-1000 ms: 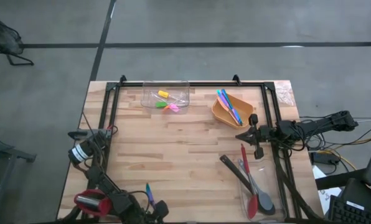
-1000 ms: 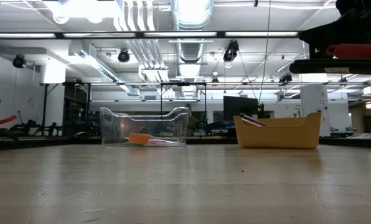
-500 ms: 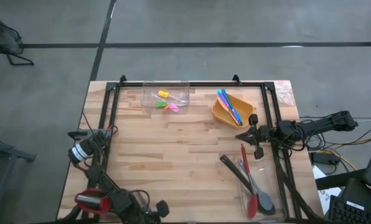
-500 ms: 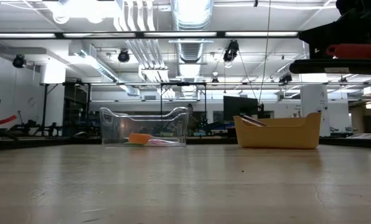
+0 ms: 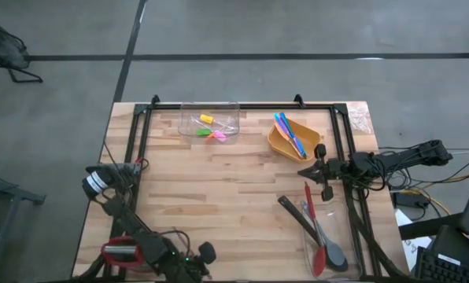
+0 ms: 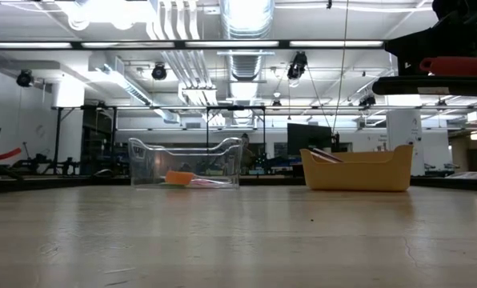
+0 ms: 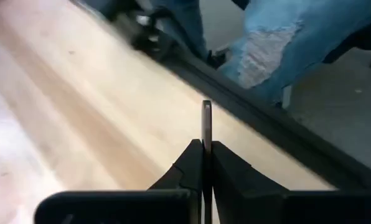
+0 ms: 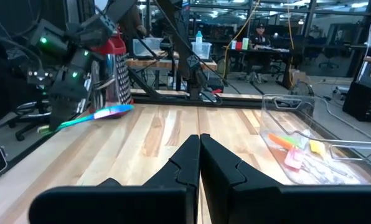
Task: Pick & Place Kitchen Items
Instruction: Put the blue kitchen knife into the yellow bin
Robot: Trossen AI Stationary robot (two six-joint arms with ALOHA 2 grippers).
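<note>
My left gripper (image 5: 200,255) hangs over the table's near left part, shut on a thin, shiny blue-purple-green cutlery piece (image 8: 104,113). In the high view the arm hides this piece. My right gripper (image 5: 304,171) waits shut and level at the table's right side, with nothing in it. More blue and pink cutlery lies in an orange bowl (image 5: 293,138). Neon pieces sit in a clear tub (image 5: 209,124). Red and grey spatulas and a black spoon lie in another clear tub (image 5: 323,236). My left gripper pinches the cutlery piece between its two fingers; its thin edge (image 7: 206,121) stands between the fingertips and reaches out past them. The fingers (image 8: 60,102) slant down from above and lie across the piece. It hangs nearly level and looks clear of the table.
A red-and-silver gadget (image 8: 114,65) stands close behind the left arm, near the table's near left corner (image 5: 121,252). Black frame rails (image 5: 234,105) run along the far, left and right sides. Bare wood (image 5: 219,189) lies in the table's middle. A person's legs show beyond the near edge.
My left gripper has taken hold of the blue-purple cutlery piece, which lay near the table's near edge, and has risen with it. The piece showed beside the fingers in the high view a second ago and is now hidden under the arm.
</note>
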